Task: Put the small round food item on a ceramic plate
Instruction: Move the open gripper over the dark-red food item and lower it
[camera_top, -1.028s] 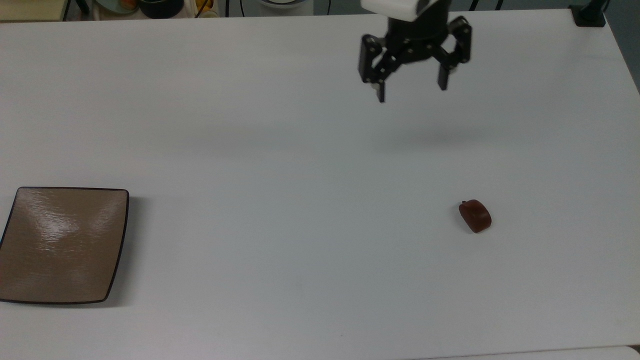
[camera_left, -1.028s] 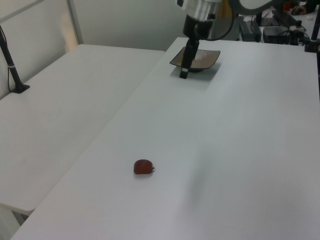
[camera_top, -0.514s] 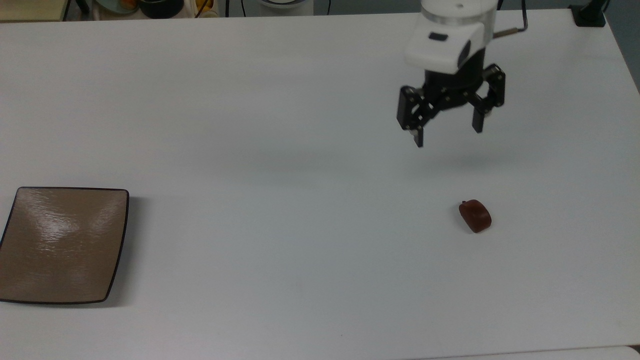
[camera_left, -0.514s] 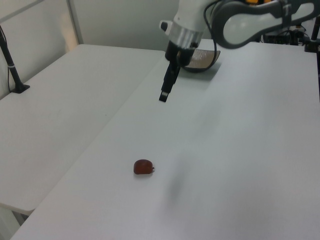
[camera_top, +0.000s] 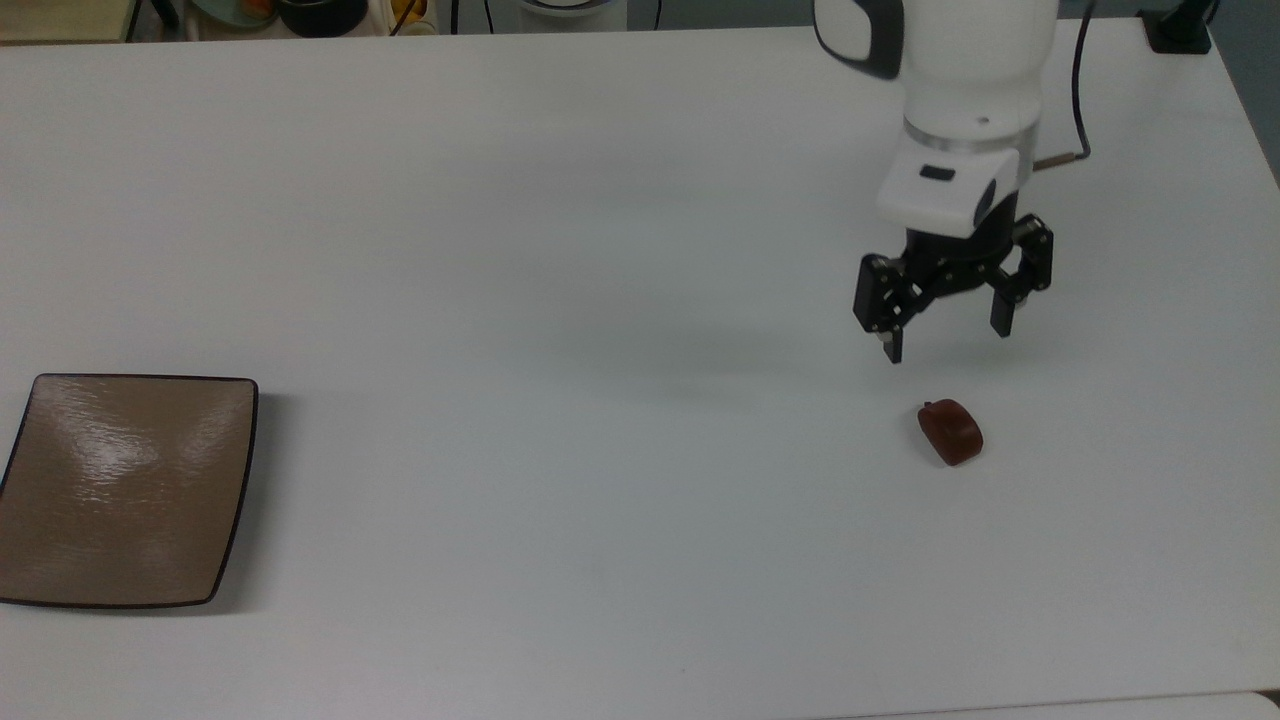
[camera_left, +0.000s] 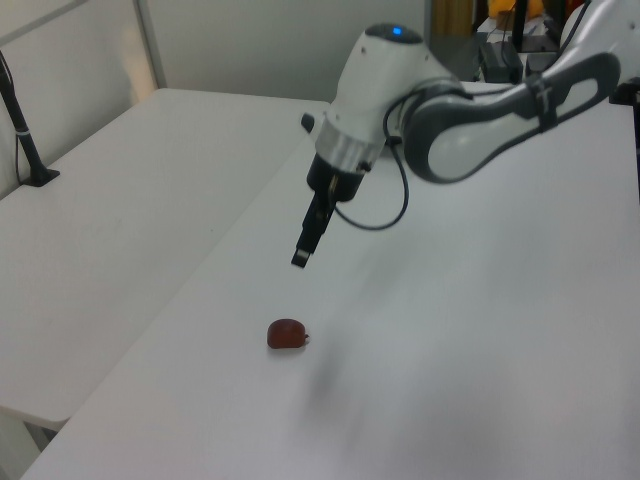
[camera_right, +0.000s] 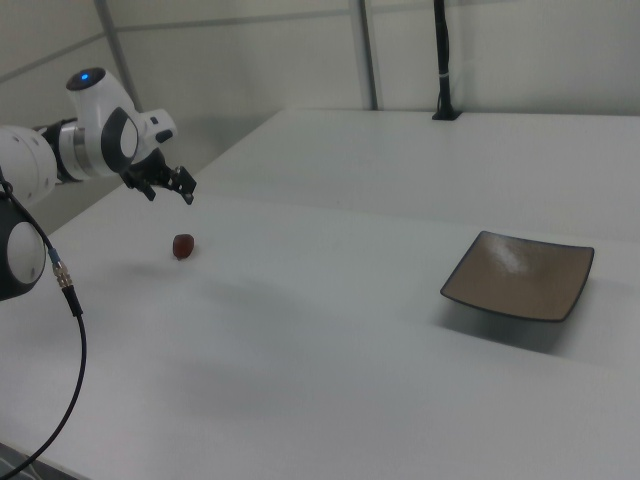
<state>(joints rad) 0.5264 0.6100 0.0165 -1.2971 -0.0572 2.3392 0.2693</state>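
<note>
On the white table (camera_top: 600, 250), the small round food item (camera_top: 950, 432) lies alone, well apart from the plate (camera_top: 125, 490). The gripper (camera_top: 948, 340) hangs near it, jaws wide and empty. It looks light, glossy and likely slippery; pinching across its narrow middle seems safest.

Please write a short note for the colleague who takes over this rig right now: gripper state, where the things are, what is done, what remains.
Gripper: open, empty, above the white table, near the small glossy reddish-brown round food item, not touching it.
Food item: lying on the table.
Square glossy tan-brown ceramic plate: empty, at the top view's far left.
Done: nothing grasped yet.
Left: lower, grasp the item, carry it to the plate, release.
</note>
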